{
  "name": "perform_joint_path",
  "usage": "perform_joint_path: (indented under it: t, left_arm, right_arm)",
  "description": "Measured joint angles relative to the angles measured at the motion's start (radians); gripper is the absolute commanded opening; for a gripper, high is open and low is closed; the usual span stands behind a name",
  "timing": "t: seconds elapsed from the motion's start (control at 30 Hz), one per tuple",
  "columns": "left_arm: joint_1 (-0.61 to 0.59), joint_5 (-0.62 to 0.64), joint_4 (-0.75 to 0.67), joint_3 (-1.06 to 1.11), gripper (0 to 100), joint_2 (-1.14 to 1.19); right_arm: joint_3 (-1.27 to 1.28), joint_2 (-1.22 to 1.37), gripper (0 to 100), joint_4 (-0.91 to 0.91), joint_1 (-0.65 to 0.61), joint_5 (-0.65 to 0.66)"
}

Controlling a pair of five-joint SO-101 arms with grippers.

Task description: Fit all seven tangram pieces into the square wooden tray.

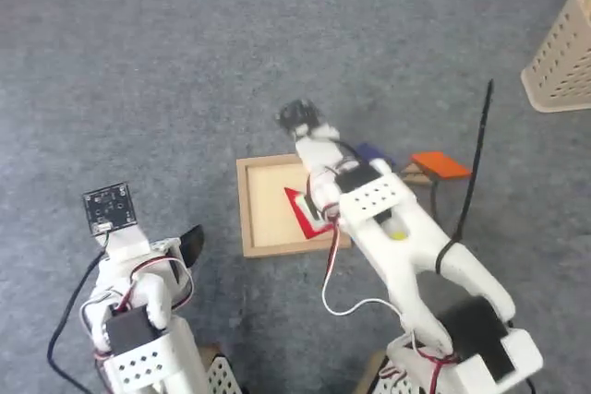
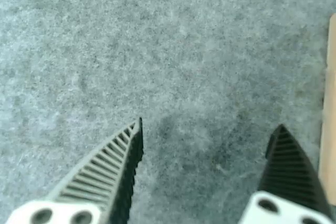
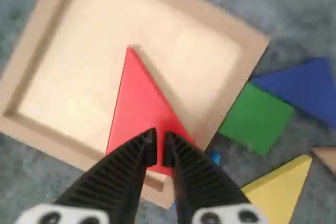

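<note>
Claw [image 3: 157,148] of right arm pressed together atop red triangle [image 3: 137,109]; slide it flat into tray [image 3: 247,45] corner, clear of rim.

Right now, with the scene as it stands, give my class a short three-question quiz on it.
1. True or false: the left gripper is open.
2. What colour is the triangle in the tray? A yellow, B red, C blue.
3. Fill in: the green piece lies ___ the tray.
Key: 1 true; 2 B; 3 outside.
</note>
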Motion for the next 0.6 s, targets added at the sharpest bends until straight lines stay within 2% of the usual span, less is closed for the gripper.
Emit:
perform_joint_path:
  t: [0.33,0.6]
  left_arm:
    - [0.000,0.000,0.000,0.000,35,0.000]
    - [0.000,0.000,0.000,0.000,35,0.000]
  right_arm:
    - [0.003,0.092,1.2,-0.098,0.000,0.054]
    - [-0.244,0.290,1.2,-0.032,0.000,0.058]
